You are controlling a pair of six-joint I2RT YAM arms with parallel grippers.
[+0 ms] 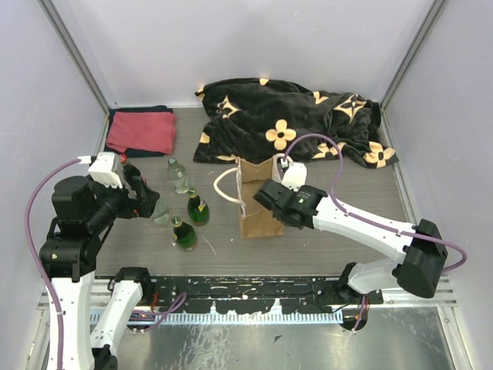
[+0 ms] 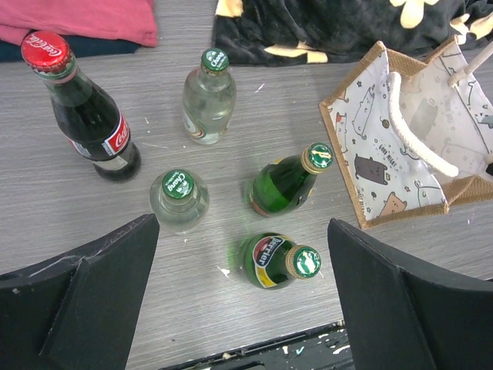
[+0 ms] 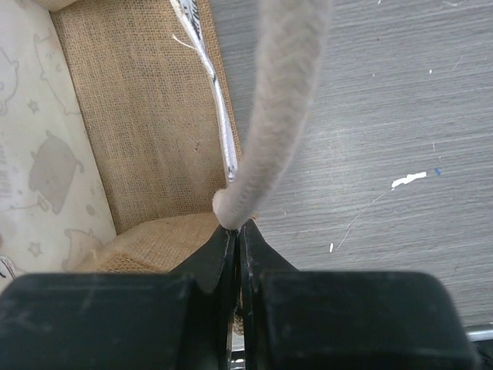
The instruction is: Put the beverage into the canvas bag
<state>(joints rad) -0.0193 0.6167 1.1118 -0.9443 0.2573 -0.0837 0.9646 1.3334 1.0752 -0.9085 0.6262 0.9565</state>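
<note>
- Top external view: the canvas bag [image 1: 258,223] stands upright at frame centre on the counter [image 1: 328,240], just below a black flowered blanket [image 1: 293,119]. The right claw [image 1: 262,194] sits at the bag's right rim. The left claw [image 1: 150,199], at frame left, hangs beside a cluster of bottles [image 1: 198,208]. A red towel [image 1: 142,131] lies at upper left.
- Left wrist view: the left claw is spread wide and holds nothing, its fingers [image 2: 92,301] filling both lower corners. Five bottles stand upright: a cola bottle [image 2: 85,116] at upper left, two clear bottles [image 2: 206,100] and two green bottles [image 2: 289,183] at centre. The bag stands at the right edge with its mouth open, apart from the bottles.
- Right wrist view: the right claw is closed tight on the rim of the bag's burlap wall, just by the end of the white rope handle. Bare counter fills the right half.
</note>
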